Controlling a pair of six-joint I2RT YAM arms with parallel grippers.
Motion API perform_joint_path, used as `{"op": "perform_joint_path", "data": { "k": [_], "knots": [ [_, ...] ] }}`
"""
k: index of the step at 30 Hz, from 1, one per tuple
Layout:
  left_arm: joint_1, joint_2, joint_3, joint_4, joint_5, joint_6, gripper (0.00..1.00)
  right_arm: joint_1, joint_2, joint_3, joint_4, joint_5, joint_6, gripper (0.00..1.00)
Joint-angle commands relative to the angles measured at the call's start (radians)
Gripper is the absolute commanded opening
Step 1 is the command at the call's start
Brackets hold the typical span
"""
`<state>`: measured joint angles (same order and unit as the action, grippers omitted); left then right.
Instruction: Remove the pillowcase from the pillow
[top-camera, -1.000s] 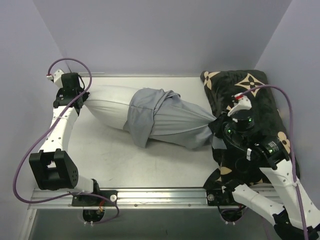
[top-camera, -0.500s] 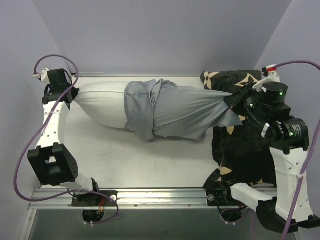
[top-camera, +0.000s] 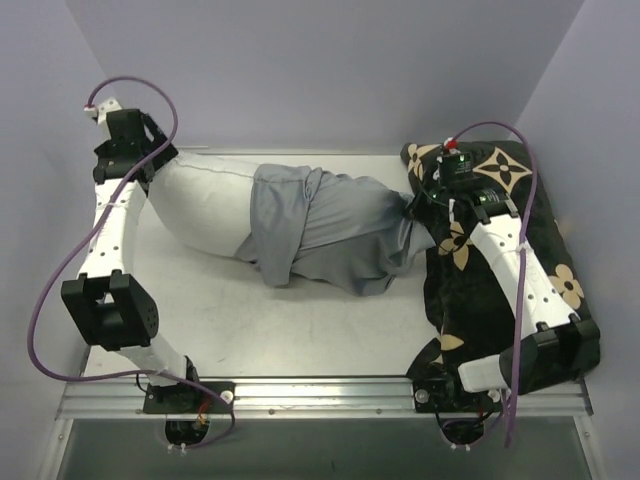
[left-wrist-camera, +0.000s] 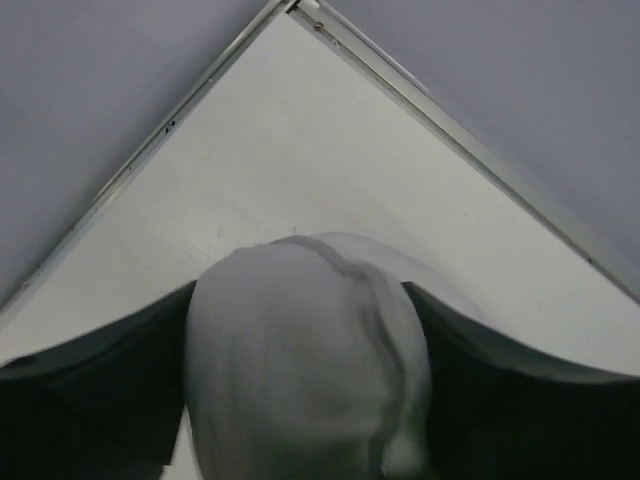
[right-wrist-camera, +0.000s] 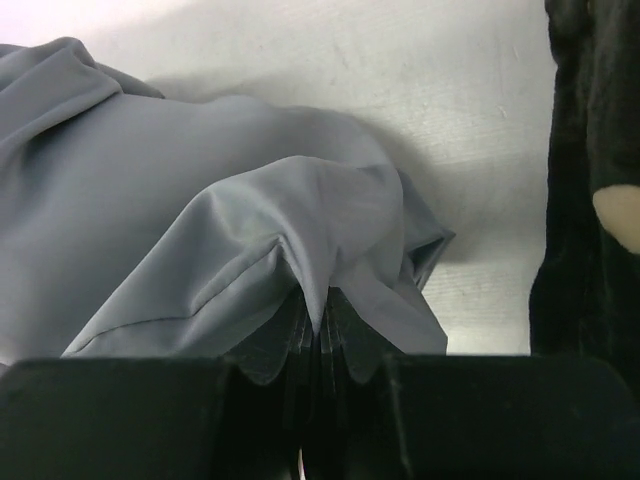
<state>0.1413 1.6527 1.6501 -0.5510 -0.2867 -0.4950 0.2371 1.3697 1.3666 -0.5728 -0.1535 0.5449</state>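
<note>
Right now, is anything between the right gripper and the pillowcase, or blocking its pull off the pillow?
Nothing between them: the right gripper is shut on a fold of the gray pillowcase. On the pull side, the black cushion lies under that arm, beside the pillowcase's end.

Left arm (top-camera: 113, 228) reaches forward, left gripper (top-camera: 160, 172) spread wide; right arm (top-camera: 507, 258) reaches forward, right gripper (right-wrist-camera: 320, 345) pinched closed.

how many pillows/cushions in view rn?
2. A white pillow lies from left to centre, its right half inside the grey pillowcase. A black plush cushion lies at the right, under the right arm. Nothing suggests a hidden third.
</note>
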Motion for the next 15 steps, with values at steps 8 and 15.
{"op": "perform_joint_path", "data": {
  "k": [8, 15],
  "knots": [
    [-0.225, -0.137, 0.209, -0.061, -0.095, 0.119, 0.98, -0.005, 0.144, 0.048, 0.1, 0.063, -0.016, 0.0],
    [-0.322, -0.323, -0.223, 0.115, -0.045, -0.048, 0.98, 0.008, 0.187, 0.088, 0.114, 0.037, -0.022, 0.0]
  ]
}}
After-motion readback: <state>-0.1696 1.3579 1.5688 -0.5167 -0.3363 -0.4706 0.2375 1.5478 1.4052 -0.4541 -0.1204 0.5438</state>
